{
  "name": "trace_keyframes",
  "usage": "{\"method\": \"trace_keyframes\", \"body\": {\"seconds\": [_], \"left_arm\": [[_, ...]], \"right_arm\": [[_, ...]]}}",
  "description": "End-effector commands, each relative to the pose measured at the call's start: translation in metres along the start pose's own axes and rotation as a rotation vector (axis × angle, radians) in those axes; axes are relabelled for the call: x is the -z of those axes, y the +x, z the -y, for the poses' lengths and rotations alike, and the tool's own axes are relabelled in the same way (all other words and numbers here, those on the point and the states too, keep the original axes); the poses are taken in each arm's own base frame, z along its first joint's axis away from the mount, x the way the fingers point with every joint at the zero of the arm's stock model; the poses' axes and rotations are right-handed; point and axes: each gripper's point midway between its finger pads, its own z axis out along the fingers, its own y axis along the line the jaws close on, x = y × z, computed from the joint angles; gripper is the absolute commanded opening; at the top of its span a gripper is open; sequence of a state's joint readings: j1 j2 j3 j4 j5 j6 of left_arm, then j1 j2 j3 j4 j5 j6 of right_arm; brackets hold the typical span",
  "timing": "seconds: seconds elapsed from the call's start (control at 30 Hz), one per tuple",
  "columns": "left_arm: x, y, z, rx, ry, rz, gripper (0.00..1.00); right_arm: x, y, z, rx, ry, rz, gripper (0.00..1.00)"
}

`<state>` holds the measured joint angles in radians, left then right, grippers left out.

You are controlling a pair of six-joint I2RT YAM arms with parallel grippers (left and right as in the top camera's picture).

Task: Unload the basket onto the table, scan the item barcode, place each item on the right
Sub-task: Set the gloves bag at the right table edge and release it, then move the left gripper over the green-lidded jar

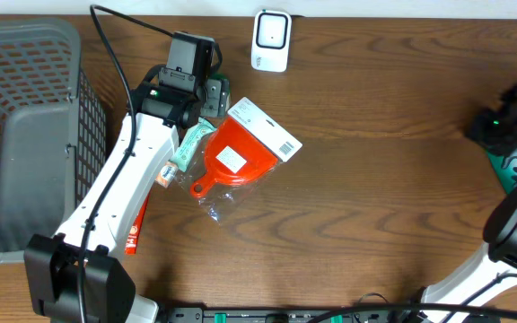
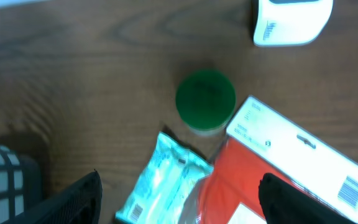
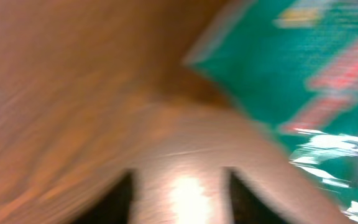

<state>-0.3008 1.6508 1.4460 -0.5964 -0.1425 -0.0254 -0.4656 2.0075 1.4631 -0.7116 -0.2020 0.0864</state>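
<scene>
Open table [image 1: 393, 179] lay right of scanner [image 1: 270, 39]; left gripper [image 2: 179, 182] spread, right gripper [image 1: 501, 121] unclear; left wrist alone showed green lid [image 2: 205, 99].

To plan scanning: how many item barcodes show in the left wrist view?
2. One at the right end of the white card; one at the lower corner of the mint pouch. More may be hidden.

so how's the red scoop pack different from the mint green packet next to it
The red scoop pack is clearly larger than the mint packet. The scoop pack has a stiff white card header; the mint packet is one soft wrapper. Both lie on the table and carry barcodes.
</scene>
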Motion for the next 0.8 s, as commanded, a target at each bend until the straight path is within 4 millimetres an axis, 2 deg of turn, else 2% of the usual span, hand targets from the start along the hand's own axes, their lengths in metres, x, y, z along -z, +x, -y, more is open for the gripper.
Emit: {"method": "trace_keyframes", "body": {"seconds": [0.0, 0.07, 0.13, 0.23, 0.33, 0.43, 0.53, 0.63, 0.7, 0.77], "left_arm": [[0.012, -0.014, -0.011, 0.011, -0.034, 0.058, 0.81], [0.024, -0.024, -0.015, 0.019, -0.044, 0.101, 0.81], [0.048, -0.039, -0.027, 0.035, -0.094, 0.172, 0.81], [0.087, -0.050, -0.044, 0.031, -0.169, 0.244, 0.81], [0.119, -0.047, -0.052, 0.009, -0.195, 0.266, 0.81], [0.136, -0.037, -0.063, 0.010, -0.235, 0.280, 0.81], [0.137, -0.023, -0.083, 0.044, -0.290, 0.282, 0.81], [0.123, -0.005, -0.107, 0.100, -0.331, 0.231, 0.81], [0.110, 0.005, -0.114, 0.117, -0.296, 0.195, 0.81], [0.097, 0.009, -0.114, 0.131, -0.198, 0.174, 0.81]], "right_arm": [[-0.005, 0.015, -0.073, 0.165, -0.182, -0.044, 0.73], [-0.006, 0.022, -0.094, 0.210, -0.194, -0.056, 0.77], [-0.005, 0.029, -0.117, 0.262, -0.211, -0.062, 0.82], [0.000, 0.035, -0.138, 0.276, -0.232, -0.061, 0.86], [0.010, 0.046, -0.163, 0.307, -0.310, -0.081, 0.86], [0.016, 0.063, -0.188, 0.356, -0.348, -0.110, 0.88], [0.016, 0.081, -0.204, 0.421, -0.317, -0.136, 0.92], [0.014, 0.095, -0.217, 0.484, -0.267, -0.144, 0.97], [0.015, 0.100, -0.224, 0.510, -0.261, -0.142, 0.99], [0.018, 0.103, -0.231, 0.516, -0.268, -0.139, 0.99]]}}
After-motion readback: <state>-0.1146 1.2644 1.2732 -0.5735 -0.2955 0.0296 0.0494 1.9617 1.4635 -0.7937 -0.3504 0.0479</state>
